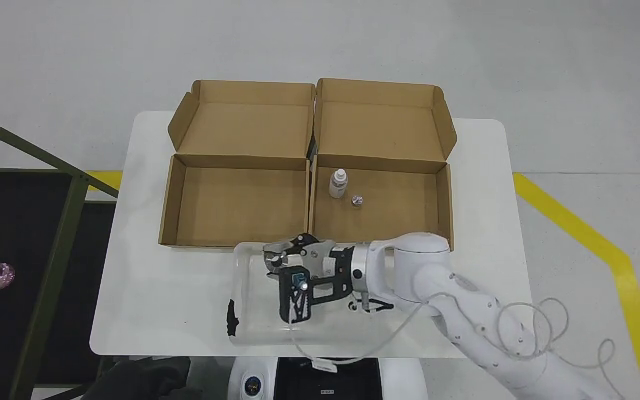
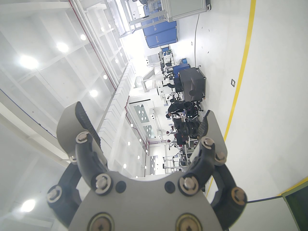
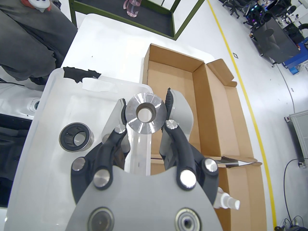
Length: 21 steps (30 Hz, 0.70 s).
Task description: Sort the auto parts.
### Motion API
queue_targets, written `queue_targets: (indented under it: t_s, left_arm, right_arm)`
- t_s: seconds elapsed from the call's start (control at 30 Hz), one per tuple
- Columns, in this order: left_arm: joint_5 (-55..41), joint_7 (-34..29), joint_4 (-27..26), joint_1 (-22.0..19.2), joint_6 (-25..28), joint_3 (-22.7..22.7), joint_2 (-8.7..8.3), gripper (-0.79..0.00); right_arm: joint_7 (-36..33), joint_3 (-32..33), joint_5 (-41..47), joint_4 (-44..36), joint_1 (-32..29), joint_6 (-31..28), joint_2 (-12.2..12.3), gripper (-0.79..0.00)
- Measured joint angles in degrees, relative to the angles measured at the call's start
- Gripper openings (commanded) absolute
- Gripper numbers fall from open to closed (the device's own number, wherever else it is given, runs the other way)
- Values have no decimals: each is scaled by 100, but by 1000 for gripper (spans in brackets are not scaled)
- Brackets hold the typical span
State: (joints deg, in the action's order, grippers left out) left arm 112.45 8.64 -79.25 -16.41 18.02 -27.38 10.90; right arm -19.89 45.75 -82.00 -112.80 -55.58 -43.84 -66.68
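Right jaws are clamping the metal ring [image 3: 146, 116] between them, over the clear bin's [image 3: 41, 106] rim; left jaws are standing wide. Keeping it level while crossing to the cardboard box [image 3: 170, 87] ahead seems wise.

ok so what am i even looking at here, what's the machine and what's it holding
It is a two-armed robot at a white table. One picture looks down from above its arms; the other two come from cameras on each wrist. The right gripper is shut on a shiny metal ring above a clear plastic bin, where a black sleeve lies. Beyond it stand two open cardboard boxes; one holds a small white bottle. The left gripper is open, empty, pointed off into the room.
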Motion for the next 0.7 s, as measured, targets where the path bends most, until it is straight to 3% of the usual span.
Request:
queue_targets:
  t_s: [0.7]
  left_arm:
    - [0, 0, 0, 0, 0, 0, 0, 0]
  right_arm:
    - [237, -57, 512, 1122, 1023, 472, -304, -785]
